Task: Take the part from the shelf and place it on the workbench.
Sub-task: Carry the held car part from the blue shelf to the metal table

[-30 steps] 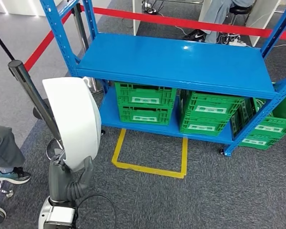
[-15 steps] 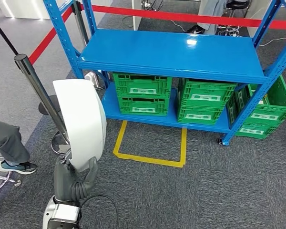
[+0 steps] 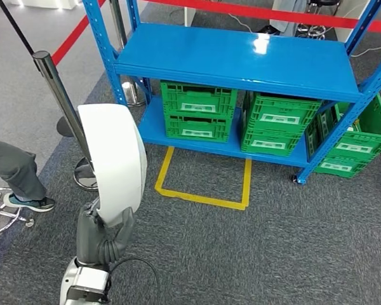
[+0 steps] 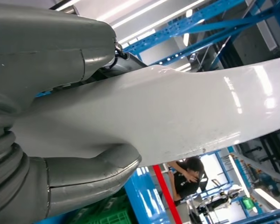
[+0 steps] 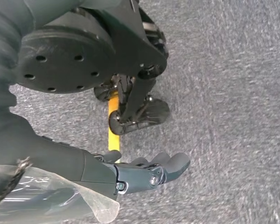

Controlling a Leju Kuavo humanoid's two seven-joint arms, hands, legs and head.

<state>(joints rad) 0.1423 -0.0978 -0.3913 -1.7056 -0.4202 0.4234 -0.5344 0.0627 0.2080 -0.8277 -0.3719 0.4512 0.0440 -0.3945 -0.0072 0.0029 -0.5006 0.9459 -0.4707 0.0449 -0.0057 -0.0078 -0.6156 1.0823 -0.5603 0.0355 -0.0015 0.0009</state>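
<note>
Left hand sits at seven o'clock in the head view, gripping a large white curved part from below; the thumb and fingers wrap its lower edge and the shell rises upright above the wrist. In the left wrist view the thick grey thumb presses against the glossy white surface of the part, with the other fingers on the opposite face. The part is off the shelf, carried in the air over the grey carpet.

Right hand hangs over the carpet in its wrist view, fingers stretched out straight and close together, holding nothing.

At twelve o'clock stands the blue steel shelf. Its top board is bare and shiny. On the lower board rest four green plastic crates in two stacks side by side, each with a white label. A third stack of two green crates sits on the floor at two o'clock, just beyond the shelf's right post. A yellow tape outline marks the carpet in front of the shelf. At ten o'clock a black stanchion post carries a red barrier belt, and at nine o'clock a person's grey trouser leg and sneaker are near a chair base.
</note>
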